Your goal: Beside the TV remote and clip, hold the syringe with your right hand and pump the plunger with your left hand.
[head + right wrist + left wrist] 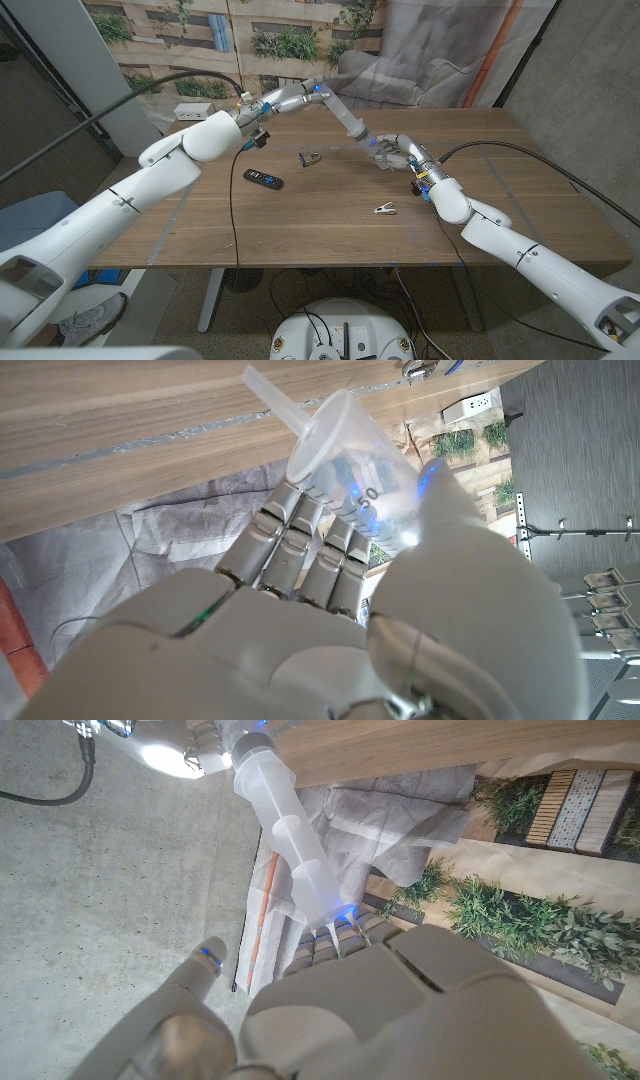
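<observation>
The big clear syringe [352, 124] is up in the air over the bench [330, 225]. The right hand [393, 153] grips its barrel and the left hand [300, 96] holds the plunger end. It looks light, stiff and slippery, so hold the barrel firmly.

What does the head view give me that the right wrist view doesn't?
Head view alone: the TV remote, the clip, a small padlock-like item and the left hand on the plunger end. Right wrist view alone: the barrel's printed scale and nozzle tip close up. Both: the right hand gripping the syringe above the table.
</observation>
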Controlling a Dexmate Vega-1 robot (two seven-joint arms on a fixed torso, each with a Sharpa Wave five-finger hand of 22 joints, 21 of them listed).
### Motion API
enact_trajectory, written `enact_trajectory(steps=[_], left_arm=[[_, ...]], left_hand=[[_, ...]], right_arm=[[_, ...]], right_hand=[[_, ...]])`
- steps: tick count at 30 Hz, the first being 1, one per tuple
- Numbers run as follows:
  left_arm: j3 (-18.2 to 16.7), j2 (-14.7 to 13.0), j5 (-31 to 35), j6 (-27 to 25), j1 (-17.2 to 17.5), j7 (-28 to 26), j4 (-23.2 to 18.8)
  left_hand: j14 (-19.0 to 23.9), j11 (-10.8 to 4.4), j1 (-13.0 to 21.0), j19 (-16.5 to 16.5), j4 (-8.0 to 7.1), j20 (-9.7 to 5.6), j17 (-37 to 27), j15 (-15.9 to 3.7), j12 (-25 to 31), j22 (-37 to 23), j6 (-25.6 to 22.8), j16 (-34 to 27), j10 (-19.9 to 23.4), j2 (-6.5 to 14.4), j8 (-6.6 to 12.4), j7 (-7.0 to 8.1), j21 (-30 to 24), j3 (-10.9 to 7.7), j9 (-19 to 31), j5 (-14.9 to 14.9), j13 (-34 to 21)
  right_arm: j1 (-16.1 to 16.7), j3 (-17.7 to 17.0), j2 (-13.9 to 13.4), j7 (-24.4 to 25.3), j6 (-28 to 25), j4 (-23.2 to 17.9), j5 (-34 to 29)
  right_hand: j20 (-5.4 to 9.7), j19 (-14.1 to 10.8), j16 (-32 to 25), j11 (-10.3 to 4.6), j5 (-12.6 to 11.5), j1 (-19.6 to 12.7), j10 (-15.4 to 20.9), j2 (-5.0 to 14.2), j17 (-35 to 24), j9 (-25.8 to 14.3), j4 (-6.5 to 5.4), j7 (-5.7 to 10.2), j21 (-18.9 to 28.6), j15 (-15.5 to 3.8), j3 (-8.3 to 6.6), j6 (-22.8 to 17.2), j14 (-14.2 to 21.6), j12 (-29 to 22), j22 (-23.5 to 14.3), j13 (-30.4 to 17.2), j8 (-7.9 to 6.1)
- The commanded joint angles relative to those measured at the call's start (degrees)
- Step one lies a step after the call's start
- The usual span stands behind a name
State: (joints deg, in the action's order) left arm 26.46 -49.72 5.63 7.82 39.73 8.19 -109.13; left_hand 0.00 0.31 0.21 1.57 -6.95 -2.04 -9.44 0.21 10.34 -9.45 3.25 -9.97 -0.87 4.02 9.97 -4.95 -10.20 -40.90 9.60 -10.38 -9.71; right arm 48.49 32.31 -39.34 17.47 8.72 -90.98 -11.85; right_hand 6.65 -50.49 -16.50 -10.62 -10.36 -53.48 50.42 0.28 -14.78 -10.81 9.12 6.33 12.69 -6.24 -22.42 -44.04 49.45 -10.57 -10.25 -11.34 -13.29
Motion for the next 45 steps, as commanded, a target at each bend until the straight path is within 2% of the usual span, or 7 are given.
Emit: enact_trajectory(steps=[1,10,22,30,38,45], left_arm=[[1.34,0.9,-0.53,0.05,-1.32,2.28,1.37],[2.44,1.64,-1.45,-0.14,-2.56,4.01,2.53],[4.16,2.7,-1.55,0.74,-4.64,6.04,4.35],[5.03,3.51,-1.42,1.25,-5.76,6.83,5.24],[5.56,3.7,-1.54,1.25,-6.42,7.89,5.6],[5.87,3.99,-1.3,1.44,-6.82,8.08,5.87]], left_hand=[[0.84,0.52,0.65,0.35,-0.5,-6.18,-0.22,0.24,0.46,-0.22,-0.55,-0.37,0.24,5.88,0.37,-0.59,-0.33,-0.03,0.18,-0.33,-0.2],[1.29,0.87,0.66,0.18,-0.67,-6.3,-0.21,0.27,0.56,-0.22,-0.98,-0.44,0.58,5.86,0.47,-0.76,-0.45,-0.06,0.18,-0.33,-0.19],[1.39,0.52,0.58,0.09,-0.97,-6.32,-0.23,0.2,0.58,-0.22,-1.08,-0.39,0.71,5.82,0.44,-0.49,-0.52,-0.03,0.2,-0.3,-0.21],[1.45,0.95,0.61,-0.06,-1.07,-6.26,-0.22,0.25,0.59,-0.21,-1.18,-0.35,0.79,5.86,0.42,-0.62,-0.59,-0.09,0.21,-0.31,-0.23],[1.7,0.36,0.62,-0.14,-1.19,-6.29,-0.23,0.1,0.76,-0.21,-1.46,-0.4,1.26,5.87,0.49,-0.44,-0.61,-0.13,0.22,-0.31,-0.26],[1.86,0.76,0.68,-0.26,-1.19,-6.22,-0.21,0.05,0.64,-0.2,-1.52,-0.4,1.02,5.87,0.47,-0.51,-0.65,-0.19,0.23,-0.31,-0.27]], right_arm=[[-0.17,-0.5,0.37,0.8,0.79,0.5,0.53],[0.02,-1.01,0.34,1.21,1.45,0.36,1.0],[-0.19,-1.2,0.47,1.17,2.87,0.66,1.22],[-0.96,-0.81,1.11,0.81,4.22,1.55,1.14],[-1.73,-0.32,1.97,0.35,5.21,2.79,1.37],[-2.45,0.04,2.61,0.13,5.96,3.58,1.29]], right_hand=[[4.78,0.22,0.07,-0.12,-0.34,-1.11,0.36,8.93,-0.36,-0.07,0.09,2.01,0.3,-6.76,-0.22,-2.69,0.14,-0.45,-0.31,-0.18,-0.23],[4.73,0.21,0.12,0.13,-0.35,-1.36,0.42,8.98,-0.45,-0.07,0.18,1.91,0.34,-6.68,-0.31,-2.68,0.11,-0.47,-0.31,-0.18,-0.06],[4.71,0.01,0.13,0.03,-0.3,-1.31,0.94,8.67,-0.56,-0.09,0.16,1.79,0.46,-6.59,-0.13,-3.97,0.22,-0.64,-0.3,-0.18,-0.32],[4.73,0.07,0.21,-0.27,-0.34,-1.57,0.72,8.79,-0.59,-0.09,0.26,1.76,0.46,-6.78,-0.26,-3.78,0.19,-0.52,-0.29,-0.18,-0.09],[4.8,-0.02,0.25,-0.3,-0.35,-1.78,0.66,8.58,-0.65,-0.13,0.41,1.82,0.52,-6.77,-0.19,-4.65,0.17,-0.49,-0.29,-0.19,-0.29],[4.78,0.17,0.23,-0.4,-0.4,-2.02,0.47,8.91,-0.7,-0.14,0.38,1.73,0.46,-6.8,-0.38,-3.97,0.3,-0.41,-0.29,-0.19,0.09]])
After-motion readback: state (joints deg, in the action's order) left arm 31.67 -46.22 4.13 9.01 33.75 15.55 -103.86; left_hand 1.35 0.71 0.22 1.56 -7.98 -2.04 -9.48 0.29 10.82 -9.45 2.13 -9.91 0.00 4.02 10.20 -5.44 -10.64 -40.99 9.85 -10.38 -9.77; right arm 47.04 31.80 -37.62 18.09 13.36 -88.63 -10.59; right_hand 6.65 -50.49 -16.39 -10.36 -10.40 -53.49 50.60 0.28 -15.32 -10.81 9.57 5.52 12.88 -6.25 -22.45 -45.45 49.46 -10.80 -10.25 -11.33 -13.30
